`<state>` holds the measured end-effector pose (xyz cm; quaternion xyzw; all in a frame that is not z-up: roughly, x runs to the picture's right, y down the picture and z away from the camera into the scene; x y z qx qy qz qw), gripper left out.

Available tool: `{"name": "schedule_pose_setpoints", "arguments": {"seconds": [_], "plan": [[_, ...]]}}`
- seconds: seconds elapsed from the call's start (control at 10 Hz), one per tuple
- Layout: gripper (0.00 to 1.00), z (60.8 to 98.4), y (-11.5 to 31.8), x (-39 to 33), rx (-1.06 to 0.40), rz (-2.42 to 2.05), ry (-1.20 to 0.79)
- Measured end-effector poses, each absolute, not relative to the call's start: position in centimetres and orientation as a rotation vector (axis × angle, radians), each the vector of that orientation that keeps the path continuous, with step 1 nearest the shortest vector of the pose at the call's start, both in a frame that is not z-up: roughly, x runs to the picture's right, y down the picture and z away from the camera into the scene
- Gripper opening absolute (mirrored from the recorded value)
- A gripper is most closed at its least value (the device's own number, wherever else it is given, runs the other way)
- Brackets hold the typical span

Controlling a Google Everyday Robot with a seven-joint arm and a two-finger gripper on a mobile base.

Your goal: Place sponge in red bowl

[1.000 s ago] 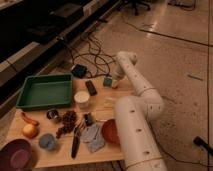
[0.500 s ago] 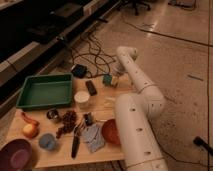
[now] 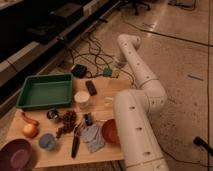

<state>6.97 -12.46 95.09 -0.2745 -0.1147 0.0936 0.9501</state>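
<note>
A green tray [image 3: 44, 91] is set at the far left of a wooden table [image 3: 106, 100]. Just right of the tray a white cup [image 3: 81, 99] is stood, and beyond the cup a flat black object [image 3: 91, 87] is laid. In front of the tray a small can [image 3: 52, 114], a dark cluster of grapes [image 3: 67, 123] and an orange fruit [image 3: 30, 130] are seen. Nearer still, well apart from the tray, a purple bowl [image 3: 16, 152], a small blue cup [image 3: 47, 141], a dark-handled tool [image 3: 76, 143] and a grey-blue cloth [image 3: 93, 138] are placed. Behind the tray, cables [image 3: 92, 50] are strewn on the floor. The gripper [image 3: 113, 71] is held beyond the tray's far right corner, at the table's far edge.
</note>
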Motion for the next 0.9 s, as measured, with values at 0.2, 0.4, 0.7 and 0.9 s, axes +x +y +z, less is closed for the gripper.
{"name": "schedule_pose_setpoints", "arguments": {"seconds": [0.2,0.4,0.7,0.9], "plan": [[0.00,94.92,-12.57,6.75,-0.561,0.188,-0.233],[0.00,94.91,-12.57,6.78,-0.561,0.189,-0.233],[0.00,94.90,-12.56,6.90,-0.561,0.190,-0.233],[0.00,94.70,-12.30,6.60,-0.569,0.177,-0.265]]}}
